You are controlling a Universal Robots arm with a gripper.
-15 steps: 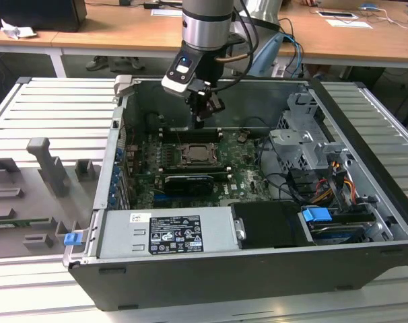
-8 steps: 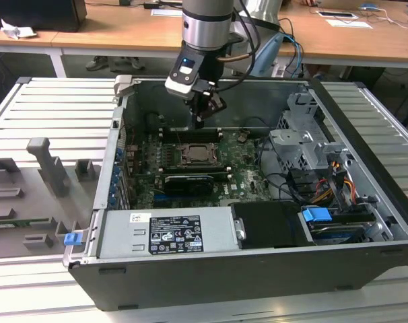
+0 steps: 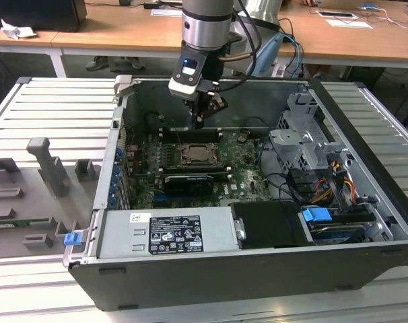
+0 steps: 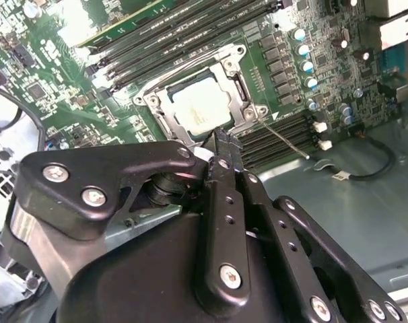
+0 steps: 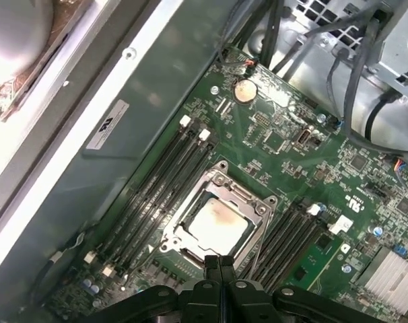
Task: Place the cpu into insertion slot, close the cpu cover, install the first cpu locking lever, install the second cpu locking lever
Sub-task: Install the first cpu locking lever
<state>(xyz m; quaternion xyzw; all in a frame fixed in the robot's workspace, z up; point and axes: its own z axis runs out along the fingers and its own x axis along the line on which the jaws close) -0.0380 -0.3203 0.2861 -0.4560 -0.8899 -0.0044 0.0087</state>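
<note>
- One slatted metal table [image 3: 29,114] carries everything, with grey holder blocks on its surface at the exterior view's left.
- One open computer case [image 3: 258,276] lies on its side on the table, with a single boxy power supply [image 3: 167,232] along its near edge.
- One arm [image 3: 205,27] reaches down into the case from above.
- One green circuit board [image 5: 285,145] covers the case floor. It has two banks of long black memory slots [image 5: 150,195], one bank on each side of the socket.
- One gripper [image 5: 219,261] hangs low over the board at the socket's edge. Its two fingers [image 5: 211,268] are pressed flat together with no gap, and nothing is pinched between them. I cannot tell whether the tips touch the metal below.
- One insertion slot [image 3: 200,154] sits mid-board, just in front of the gripper [image 3: 199,121] in the exterior view.
- One cpu cover [image 5: 241,195] lies flat over the slot, its silvery frame surrounding the chip.
- One cpu [image 5: 216,225] is seated in the slot. Its pale top shows through the cover's cut-out in both wrist views.
- One thin wire lever [image 4: 285,139] angles away from a socket corner across the nearby memory slots, close to the gripper [image 4: 221,138].
- One round coin battery [image 5: 243,89] sits well apart from the socket.
</note>
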